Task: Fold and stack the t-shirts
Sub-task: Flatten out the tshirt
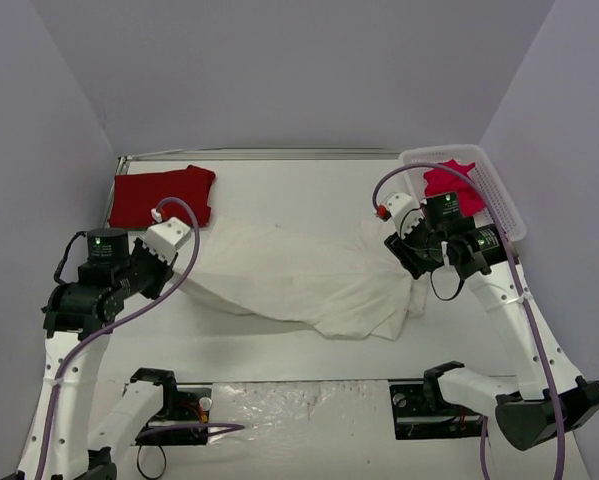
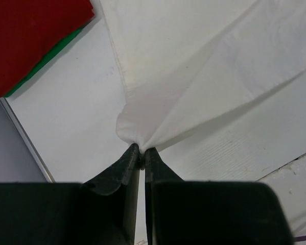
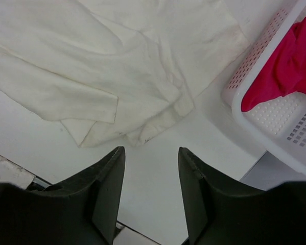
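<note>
A large cream-white t-shirt (image 1: 299,275) lies rumpled across the middle of the table. My left gripper (image 2: 140,150) is shut on a pinched edge of this shirt (image 2: 193,66) at its left end, and the cloth stretches away from the jaws. A folded red t-shirt (image 1: 162,196) lies at the back left, over something green (image 2: 50,56). A pinkish-red t-shirt (image 1: 451,186) lies crumpled in the white basket (image 1: 499,195). My right gripper (image 3: 151,153) is open and empty above bare table, just short of the white shirt's right end (image 3: 117,87).
The white lattice basket (image 3: 275,117) stands at the back right, close to my right arm. Purple-grey walls close in the table at the back and sides. A crinkled clear plastic sheet (image 1: 299,410) lies between the arm bases at the near edge.
</note>
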`<state>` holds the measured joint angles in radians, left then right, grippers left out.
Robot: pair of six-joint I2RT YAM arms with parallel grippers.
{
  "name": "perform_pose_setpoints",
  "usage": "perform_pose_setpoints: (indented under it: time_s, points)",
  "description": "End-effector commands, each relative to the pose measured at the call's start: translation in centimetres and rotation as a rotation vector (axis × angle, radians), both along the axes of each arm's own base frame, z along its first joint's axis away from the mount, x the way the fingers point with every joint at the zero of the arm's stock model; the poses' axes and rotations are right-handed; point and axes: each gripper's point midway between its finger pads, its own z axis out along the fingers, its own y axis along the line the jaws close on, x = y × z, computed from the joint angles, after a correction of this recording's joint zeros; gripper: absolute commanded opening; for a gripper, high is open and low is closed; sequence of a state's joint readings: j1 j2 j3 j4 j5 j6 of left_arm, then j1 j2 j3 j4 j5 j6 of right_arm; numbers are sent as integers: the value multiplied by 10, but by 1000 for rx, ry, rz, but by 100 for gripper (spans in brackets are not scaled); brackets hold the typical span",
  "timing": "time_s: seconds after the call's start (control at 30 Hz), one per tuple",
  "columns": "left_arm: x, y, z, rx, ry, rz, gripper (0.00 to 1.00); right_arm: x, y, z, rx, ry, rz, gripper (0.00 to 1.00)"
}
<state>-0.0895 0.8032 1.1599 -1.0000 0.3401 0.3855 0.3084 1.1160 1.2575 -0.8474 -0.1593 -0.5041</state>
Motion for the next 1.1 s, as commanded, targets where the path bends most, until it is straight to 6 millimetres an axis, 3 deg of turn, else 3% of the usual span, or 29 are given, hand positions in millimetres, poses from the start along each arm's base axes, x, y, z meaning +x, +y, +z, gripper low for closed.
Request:
perform_pose_setpoints:
  time_s: [0.0, 0.1, 0.27, 0.53, 0.73, 1.07]
  points:
    - [7, -6, 6, -30, -14, -21, 2, -3, -11, 4, -67, 9, 2, 42]
    - [7, -8, 2, -38, -8, -31, 2, -14, -15, -15, -107, 86, 29, 42]
    - [11, -7, -5, -27, 2, -28, 2, -61, -23, -74, -200, 428, 172, 36]
    - [24, -4, -14, -15, 24, 1, 2, -86, -24, -113, -265, 653, 293, 39]
    - [27, 0, -19, -7, 35, 25, 2, -85, -12, -136, -234, 715, 351, 38]
    - [29, 6, -22, 10, 43, 54, 2, -58, 5, -173, -210, 747, 367, 37]
